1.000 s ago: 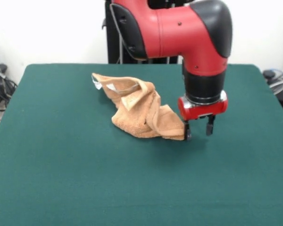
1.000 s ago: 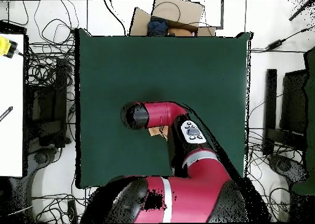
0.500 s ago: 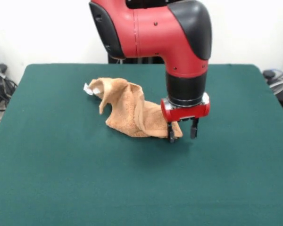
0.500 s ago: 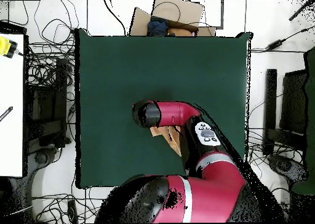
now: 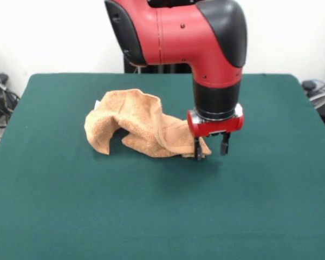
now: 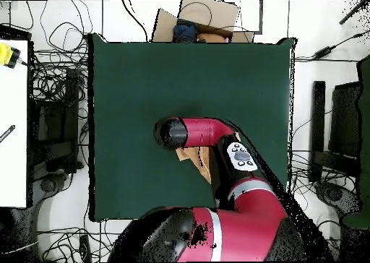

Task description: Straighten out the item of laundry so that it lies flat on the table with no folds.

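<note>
Towel [image 5: 141,130]: bunched in a raised, crumpled heap a little past the middle of the worktop [image 5: 70,216], one lobe drooping on the picture's left in the front view, a ridge running down toward the corner on the right; mostly hidden under the arm from overhead, only a scrap showing [image 6: 189,157].
Tool [image 5: 210,148]: low over the worktop at the towel's right-hand corner, fingers [image 5: 197,151] parted, one black tip against or just inside the cloth edge, the other clear of it on the bare green side.
Grip: apparently nothing clamped (whether a thin fold of the corner is caught by the near tip cannot be told).
Step in hand: judged as working the corner, the open fingers having moved inward, toward the heap.
Progress: early; folds everywhere, no flat area to speak of.
Next move: calls for closing firmly on that corner, then pulling low and away from the heap toward open worktop, so the ridge unrolls rather than slides whole.
</note>
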Robot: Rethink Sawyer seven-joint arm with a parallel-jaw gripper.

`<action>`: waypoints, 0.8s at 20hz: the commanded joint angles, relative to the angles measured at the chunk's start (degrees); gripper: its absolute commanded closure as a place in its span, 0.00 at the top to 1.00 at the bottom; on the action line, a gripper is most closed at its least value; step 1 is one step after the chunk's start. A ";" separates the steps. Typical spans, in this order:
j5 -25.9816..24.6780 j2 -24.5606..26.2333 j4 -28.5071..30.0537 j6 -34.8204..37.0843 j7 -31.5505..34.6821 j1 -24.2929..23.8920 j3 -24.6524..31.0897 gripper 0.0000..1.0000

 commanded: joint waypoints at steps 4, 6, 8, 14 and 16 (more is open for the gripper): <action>-2.36 -1.90 -0.43 8.01 -0.04 1.58 0.68 1.00; -2.21 -3.76 1.38 8.56 -0.04 1.06 0.75 1.00; -1.52 -7.27 5.10 9.75 0.50 0.72 0.87 1.00; 1.04 -18.14 15.17 12.17 5.54 2.72 -1.18 1.00; 0.65 -16.71 14.35 11.84 5.58 2.56 -0.94 1.00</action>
